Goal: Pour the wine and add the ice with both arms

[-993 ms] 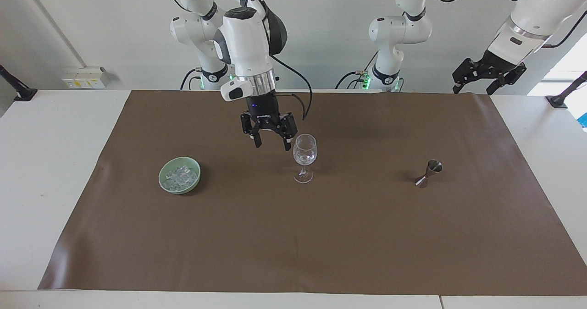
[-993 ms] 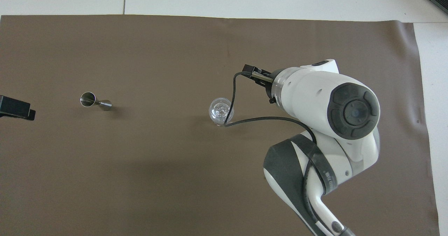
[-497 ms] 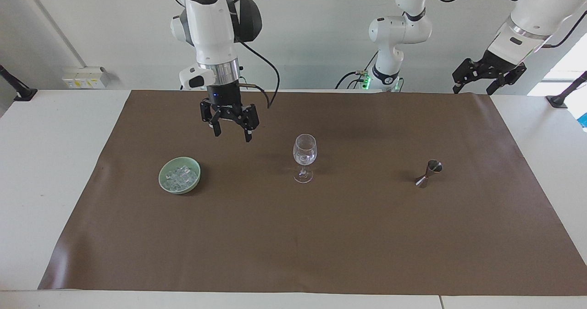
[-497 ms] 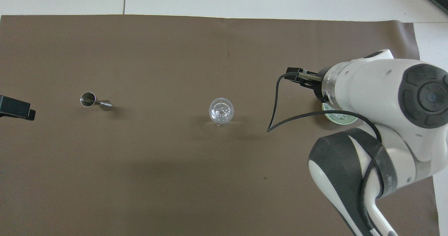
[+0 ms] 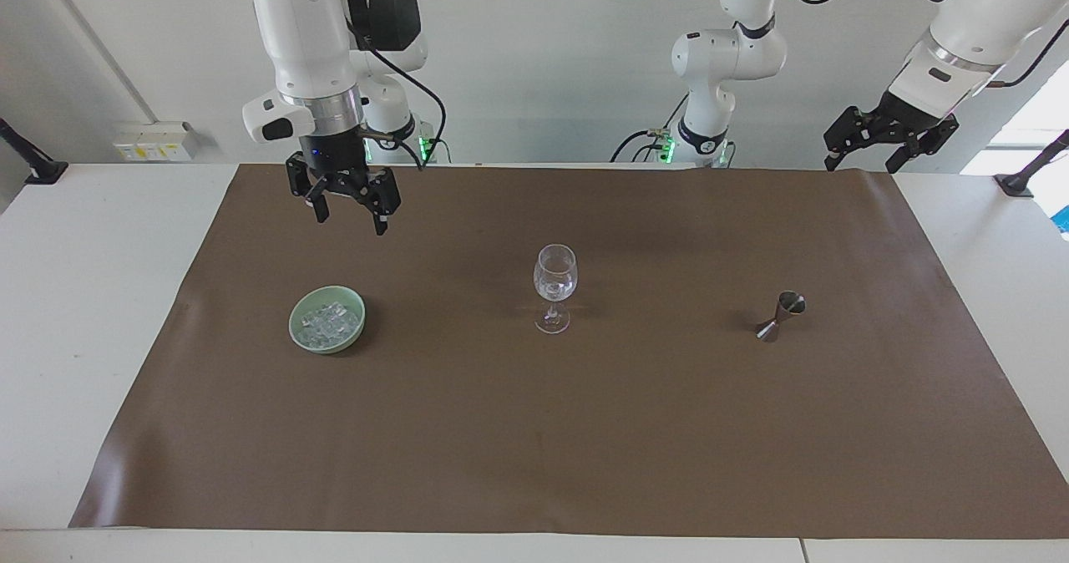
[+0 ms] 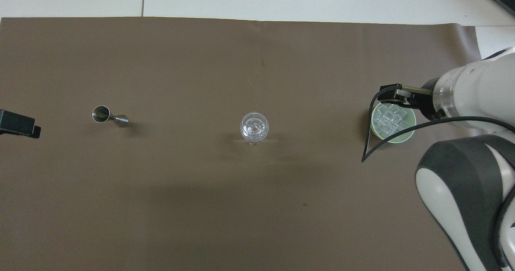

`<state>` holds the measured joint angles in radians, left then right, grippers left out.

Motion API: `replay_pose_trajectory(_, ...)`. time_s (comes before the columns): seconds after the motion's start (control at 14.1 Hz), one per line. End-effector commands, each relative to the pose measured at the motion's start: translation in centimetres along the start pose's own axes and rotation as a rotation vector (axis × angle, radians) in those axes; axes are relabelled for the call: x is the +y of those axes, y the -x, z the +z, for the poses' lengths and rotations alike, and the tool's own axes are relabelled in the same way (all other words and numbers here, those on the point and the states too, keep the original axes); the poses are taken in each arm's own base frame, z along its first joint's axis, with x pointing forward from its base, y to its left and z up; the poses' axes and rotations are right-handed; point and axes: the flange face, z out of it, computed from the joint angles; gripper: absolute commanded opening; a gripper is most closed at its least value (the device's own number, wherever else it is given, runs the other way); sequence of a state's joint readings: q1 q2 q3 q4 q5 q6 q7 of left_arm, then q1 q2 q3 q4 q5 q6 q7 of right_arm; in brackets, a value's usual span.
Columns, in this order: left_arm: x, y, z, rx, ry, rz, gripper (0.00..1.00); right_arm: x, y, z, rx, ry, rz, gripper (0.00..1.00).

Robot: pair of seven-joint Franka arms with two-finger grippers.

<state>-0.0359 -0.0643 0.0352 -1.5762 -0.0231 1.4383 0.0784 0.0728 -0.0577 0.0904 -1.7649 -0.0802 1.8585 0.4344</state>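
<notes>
A clear wine glass (image 5: pixel 555 283) (image 6: pixel 254 127) stands upright mid-mat, and something glassy glints in its bowl. The ice (image 5: pixel 330 322) (image 6: pixel 389 118) is heaped in a pale green bowl (image 5: pixel 301 329) (image 6: pixel 402 137) toward the right arm's end of the table. My right gripper (image 5: pixel 349 225) hangs open and empty, high over the mat, almost above the bowl. In the overhead view its wrist (image 6: pixel 462 94) overlaps the bowl's rim. My left gripper (image 5: pixel 860 166) waits open and empty, raised over the mat toward the left arm's end. No wine is in view.
A small steel jigger (image 5: pixel 781 316) (image 6: pixel 105 115) stands on the brown mat (image 5: pixel 534 446) toward the left arm's end, level with the glass. White tabletop (image 5: pixel 92 296) borders the mat at both ends.
My right gripper has swung away from beside the wine glass, rising and moving toward the right arm's end. The bowl now shows in the overhead view. The left arm has not moved.
</notes>
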Motion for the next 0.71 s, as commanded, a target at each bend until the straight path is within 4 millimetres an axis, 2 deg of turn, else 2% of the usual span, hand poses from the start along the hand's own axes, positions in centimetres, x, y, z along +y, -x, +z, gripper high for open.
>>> replay_pose_trajectory(0.0, 0.0, 0.8, 0.0, -0.007, -0.006, 0.003, 1.00, 2.1, -1.1, -1.5, -0.046, 0.018, -0.043, 1.00)
replay_pose_trajectory(0.14, 0.0, 0.8, 0.0, -0.007, -0.006, 0.003, 1.00, 3.0, -1.4, -1.9, -0.070, -0.026, -0.030, 1.00)
replay_pose_trajectory(0.43, 0.0, 0.8, 0.0, -0.007, -0.006, 0.003, 1.00, 6.1, -2.0, -1.4, -0.107, -0.020, -0.057, 1.00)
replay_pose_trajectory(0.64, 0.0, 0.8, 0.0, -0.007, -0.006, 0.003, 1.00, 6.9, -2.4, -3.7, -0.086, -0.023, -0.051, 1.00)
